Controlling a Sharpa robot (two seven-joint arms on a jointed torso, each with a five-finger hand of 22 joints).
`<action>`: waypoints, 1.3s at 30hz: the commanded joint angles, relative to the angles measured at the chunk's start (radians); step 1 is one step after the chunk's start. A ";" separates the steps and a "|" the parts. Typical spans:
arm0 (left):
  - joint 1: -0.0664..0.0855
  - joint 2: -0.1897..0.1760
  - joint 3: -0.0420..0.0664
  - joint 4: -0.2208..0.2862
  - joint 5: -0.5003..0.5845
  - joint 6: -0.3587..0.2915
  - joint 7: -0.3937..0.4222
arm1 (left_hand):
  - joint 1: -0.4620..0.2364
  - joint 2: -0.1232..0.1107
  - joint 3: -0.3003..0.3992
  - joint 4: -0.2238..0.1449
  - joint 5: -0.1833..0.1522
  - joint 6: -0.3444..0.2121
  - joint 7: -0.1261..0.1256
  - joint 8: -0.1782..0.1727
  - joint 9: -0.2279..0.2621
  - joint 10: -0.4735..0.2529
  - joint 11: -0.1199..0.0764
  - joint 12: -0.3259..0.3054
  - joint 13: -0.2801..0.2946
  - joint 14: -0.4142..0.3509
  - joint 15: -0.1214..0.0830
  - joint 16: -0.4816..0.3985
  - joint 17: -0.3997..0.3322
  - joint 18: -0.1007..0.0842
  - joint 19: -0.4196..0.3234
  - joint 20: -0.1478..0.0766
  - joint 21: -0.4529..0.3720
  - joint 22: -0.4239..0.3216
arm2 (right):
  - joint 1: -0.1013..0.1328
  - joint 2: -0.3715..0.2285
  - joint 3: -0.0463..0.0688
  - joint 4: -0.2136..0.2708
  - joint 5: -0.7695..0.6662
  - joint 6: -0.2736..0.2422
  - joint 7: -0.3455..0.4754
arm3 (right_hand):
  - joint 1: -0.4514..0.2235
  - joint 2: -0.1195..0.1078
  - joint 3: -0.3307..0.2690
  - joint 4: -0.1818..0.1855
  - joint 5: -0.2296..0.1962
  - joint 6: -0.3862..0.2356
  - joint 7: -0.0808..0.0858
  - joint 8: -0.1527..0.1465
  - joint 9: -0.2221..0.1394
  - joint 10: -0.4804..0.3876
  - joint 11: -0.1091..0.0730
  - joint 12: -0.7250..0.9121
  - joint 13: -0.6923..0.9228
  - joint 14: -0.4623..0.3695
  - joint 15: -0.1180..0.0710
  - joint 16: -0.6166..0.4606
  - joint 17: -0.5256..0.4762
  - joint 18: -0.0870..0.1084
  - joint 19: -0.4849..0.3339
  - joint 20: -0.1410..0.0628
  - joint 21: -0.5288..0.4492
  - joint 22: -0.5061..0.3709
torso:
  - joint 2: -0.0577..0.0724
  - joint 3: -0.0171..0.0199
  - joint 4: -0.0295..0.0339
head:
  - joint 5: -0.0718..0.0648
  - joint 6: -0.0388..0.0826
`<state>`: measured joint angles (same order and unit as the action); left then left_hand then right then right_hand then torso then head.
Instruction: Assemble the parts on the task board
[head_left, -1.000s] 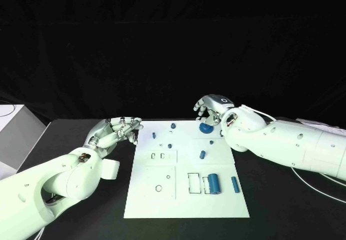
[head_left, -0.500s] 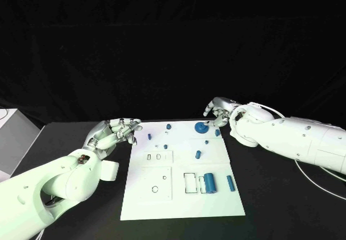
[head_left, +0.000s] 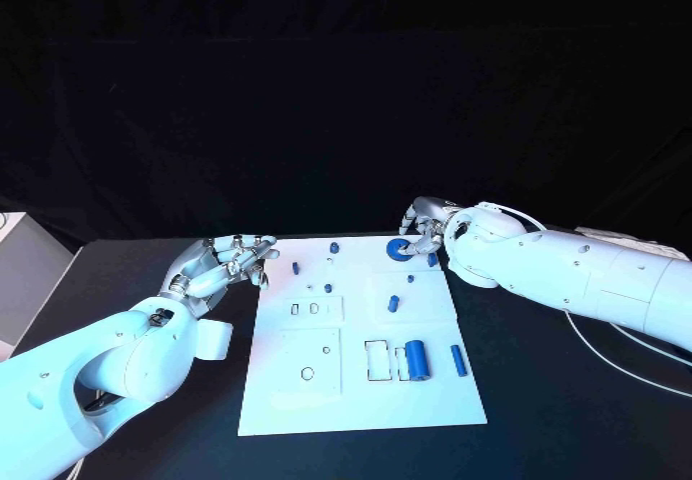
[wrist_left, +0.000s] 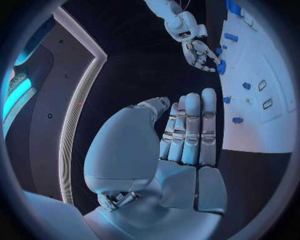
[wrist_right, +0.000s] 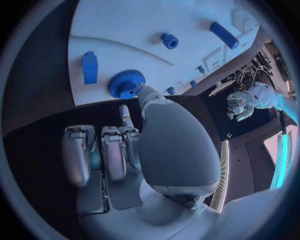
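So the right hand (head_left: 423, 228) is parked at the far right corner of the task board (head_left: 361, 400), right over the round blue gear (head_left: 400, 250). In the right wrist view the gear (wrist_right: 127, 83) sits just past the fingertips (wrist_right: 139, 91) — one looks to be touching its rim, the other fingers curled in toward the palm. Can't tell if it's actually pinching the gear or only poking it.

The left hand (head_left: 228, 263) hovers over the tabletop beside the board's left edge, fingers pressed together, holding nothing.

The right hand is much nearer the gear, so I'd guess it makes the move. The gear lies flat, round, with no long axis to line up.
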<state>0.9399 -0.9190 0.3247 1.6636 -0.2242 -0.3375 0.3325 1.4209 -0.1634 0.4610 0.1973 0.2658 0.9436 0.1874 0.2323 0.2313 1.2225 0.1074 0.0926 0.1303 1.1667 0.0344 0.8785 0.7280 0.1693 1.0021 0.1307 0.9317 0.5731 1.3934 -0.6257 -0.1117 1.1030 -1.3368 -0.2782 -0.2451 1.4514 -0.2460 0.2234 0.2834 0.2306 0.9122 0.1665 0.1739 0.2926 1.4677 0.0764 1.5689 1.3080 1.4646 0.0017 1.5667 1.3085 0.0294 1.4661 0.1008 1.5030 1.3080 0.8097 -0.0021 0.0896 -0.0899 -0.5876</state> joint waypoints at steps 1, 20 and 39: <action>-0.001 0.002 0.001 0.000 -0.008 0.021 0.002 | -0.007 0.000 0.005 -0.001 -0.001 -0.006 0.000 -0.001 0.001 -0.002 0.002 0.003 0.001 -0.007 0.001 0.004 0.002 0.013 -0.007 -0.001 0.005 0.002 | -0.001 0.003 0.000 -0.004 -0.025 0.027 -0.020 | -0.011 0.001 -0.009 -0.001 0.000 -0.010 0.001 0.004 0.002 0.103 0.008 0.002 0.263 0.106 0.006 0.004 0.262 -0.010 0.071 0.006 0.004 0.183 | 0.003 -0.0006 0.0037 | -0.003 -0.002; -0.001 0.003 0.001 -0.009 -0.010 0.020 0.000 | -0.007 0.000 0.005 -0.001 -0.001 -0.006 0.000 -0.001 0.001 -0.002 0.002 0.003 0.001 -0.007 0.001 0.004 0.002 0.013 -0.007 -0.001 0.005 0.002 | -0.005 0.009 0.000 -0.012 -0.038 0.032 -0.027 | -0.001 0.017 -0.010 -0.001 0.024 -0.006 0.001 0.013 0.008 0.103 0.008 0.002 0.263 0.106 0.008 0.004 0.262 -0.011 0.072 0.009 0.009 0.189 | 0.004 0.0016 0.0028 | -0.001 -0.011; -0.001 0.002 0.001 -0.009 -0.010 0.021 -0.002 | -0.007 0.000 0.007 -0.002 -0.001 -0.007 0.001 -0.001 0.002 -0.004 0.002 0.004 0.003 -0.009 0.001 0.005 0.002 0.013 -0.010 0.000 0.009 0.005 | -0.012 0.013 -0.002 -0.005 -0.015 0.033 -0.018 | 0.022 0.035 0.059 -0.006 0.145 0.036 -0.011 0.041 0.025 0.103 -0.003 0.002 0.263 0.106 -0.001 0.004 0.262 -0.013 0.075 0.003 0.018 0.202 | 0.005 0.0021 0.0012 | 0.003 -0.015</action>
<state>0.9396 -0.9182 0.3247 1.6529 -0.2297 -0.3343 0.3275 1.4209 -0.1634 0.4639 0.1944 0.2658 0.9436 0.1874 0.2323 0.2321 1.2225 0.1074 0.0926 0.1326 1.1667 0.0344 0.8783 0.7289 0.1692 1.0022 0.1307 0.9382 0.5770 1.3860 -0.6130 -0.1112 1.0956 -1.3517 -0.2605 -0.2659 1.4702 -0.2195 0.2788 0.2783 0.3719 0.9418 0.1569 0.2078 0.3124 1.4677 0.0764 1.5688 1.3075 1.4647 0.0016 1.5666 1.3080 0.0296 1.4660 0.1006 1.5153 1.3075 0.8141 0.0000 0.0908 -0.0871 -0.6026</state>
